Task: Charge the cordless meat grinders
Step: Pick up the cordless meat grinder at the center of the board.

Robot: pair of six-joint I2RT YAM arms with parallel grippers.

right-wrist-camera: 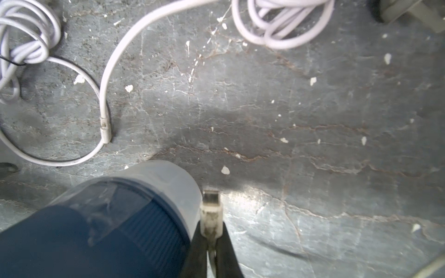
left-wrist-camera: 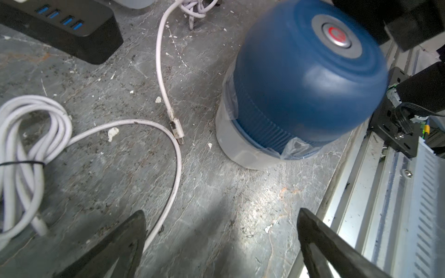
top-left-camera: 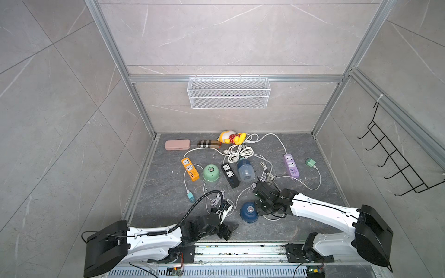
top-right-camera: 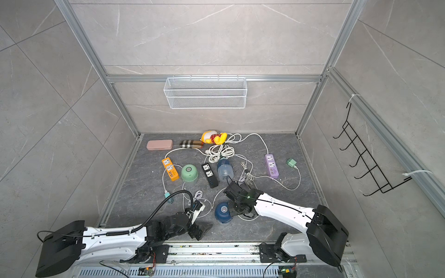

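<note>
grey marbled stone worktop (top-left-camera: pixel 168 204) inside a tiled booth, and it's crowded out there. in both top views the mint green dome-shaped meat grinder (top-left-camera: pixel 211 172) stands upright between the long orange power strip (top-left-camera: pixel 190 169) and the long black power strip (top-left-camera: pixel 230 175). just beside the black strip, on the side away from the green one, a dark blue dome-shaped meat grinder (top-left-camera: pixel 245 169) lies tipped over, clear base facing the front edge. the second dark blue dome-shaped meat grinder (top-left-camera: pixel 249 211) stands upright near the front edge, round silver button on top, between the two arms.

now the right hand (right-wrist-camera: pixel 211 223): fingers squeezed together on a small white cable plug (right-wrist-camera: pixel 211 207), metal tip poking out ahead, held just beside the clear base of that second blue grinder. touching or not, can't tell from the right wrist view. the left hand (left-wrist-camera: pixel 221 211) has its fingers spread wide apart above bare stone, the same blue grinder near in front of it, and a loose white cable end (left-wrist-camera: pixel 177 130) lying flat on the worktop beside the grinder.

out to the right sits the lilac purple power strip (top-left-camera: pixel 291 166) with a small green plug adapter (top-left-camera: pixel 310 162) near it; a small teal plug adapter (top-left-camera: pixel 191 196) lies on the left side. a bundle of white coiled cables (top-left-camera: pixel 240 151), a pink rectangular case (top-left-camera: pixel 177 145), a brown plaid pouch (top-left-camera: pixel 209 144) and a yellow rubber duck toy (top-left-camera: pixel 231 137) line the back, under a white wire mesh basket (top-left-camera: pixel 228 98) on the wall.
</note>
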